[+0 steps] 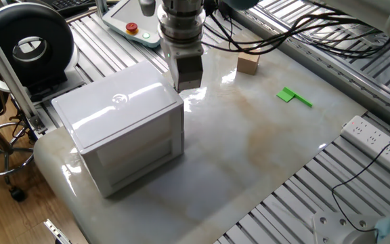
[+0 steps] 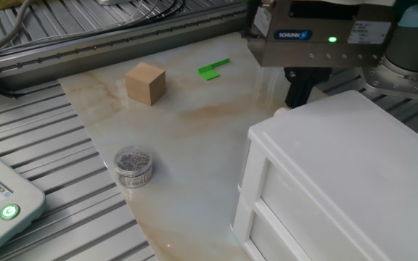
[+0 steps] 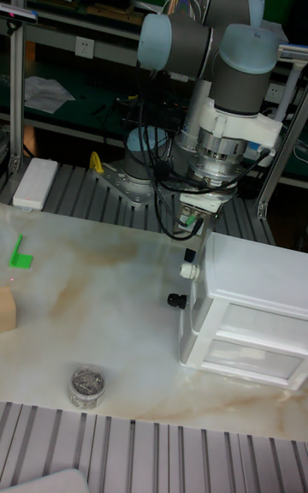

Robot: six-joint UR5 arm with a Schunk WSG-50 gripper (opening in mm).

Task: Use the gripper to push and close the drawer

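White and glossy, the cabinet [image 1: 124,135] sits at the near-left corner of a marbled tabletop [image 1: 249,142] in one fixed view, with the drawer [image 1: 141,152] flush in its front face, no tray sticking out. Just behind the cabinet's far top corner hangs the gripper [image 1: 189,83], its grey body pointing down; its fingertips are hard to separate here, so whether they are apart or together cannot be told. Farther back lie a wooden block [image 1: 248,64] and a green piece [image 1: 293,96], well apart from the cabinet. From the other fixed view, the gripper [image 2: 300,90] shows 1 dark finger [image 2: 298,85] dropping beside the cabinet's [image 2: 339,174] rear edge, a green light glowing on its housing; the second finger is hidden. The drawer fronts [image 2: 303,217] sit level with the frame. On the tabletop [image 2: 194,145] stand the wooden block [image 2: 145,82], the green piece [image 2: 213,68] and a small jar [image 2: 133,166] of metal bits. In the tall fixed view, the arm [image 3: 214,65] leans over the cabinet [image 3: 248,309], the gripper [image 3: 190,245] hanging at its upper left corner, with the drawer [image 3: 252,326] shut in and the jar [image 3: 86,385] near the front edge.
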